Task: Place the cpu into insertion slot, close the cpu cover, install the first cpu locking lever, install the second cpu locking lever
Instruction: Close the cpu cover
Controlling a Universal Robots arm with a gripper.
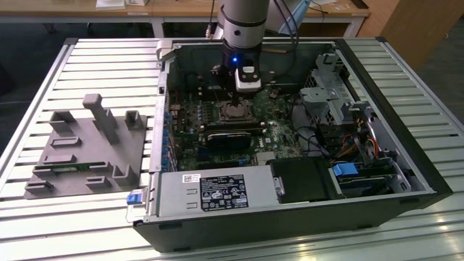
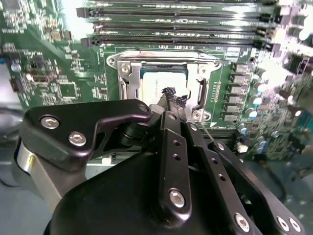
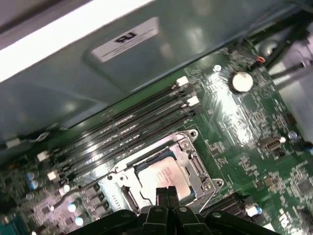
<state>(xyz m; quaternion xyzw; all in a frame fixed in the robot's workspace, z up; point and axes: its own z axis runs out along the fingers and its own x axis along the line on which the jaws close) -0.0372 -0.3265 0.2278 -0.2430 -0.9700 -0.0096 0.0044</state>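
Slatted metal worktop (image 1: 94, 60) carries an open computer case (image 1: 427, 179), laid flat so its circuit board (image 1: 190, 152) faces up. Inside, the cpu (image 3: 164, 175) sits in the insertion slot (image 3: 128, 194), and the cpu cover (image 3: 194, 164) appears lowered around it. The gripper (image 3: 165, 192) hangs at the slot's edge with its fingertips pressed together, likely for lever work.

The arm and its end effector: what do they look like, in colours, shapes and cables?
The arm is a silver-grey cylinder, black lower down, with a small blue light; dark cables run beside it. The end effector is matte black: flat linked plates with silver screws, ending in two narrow fingers.
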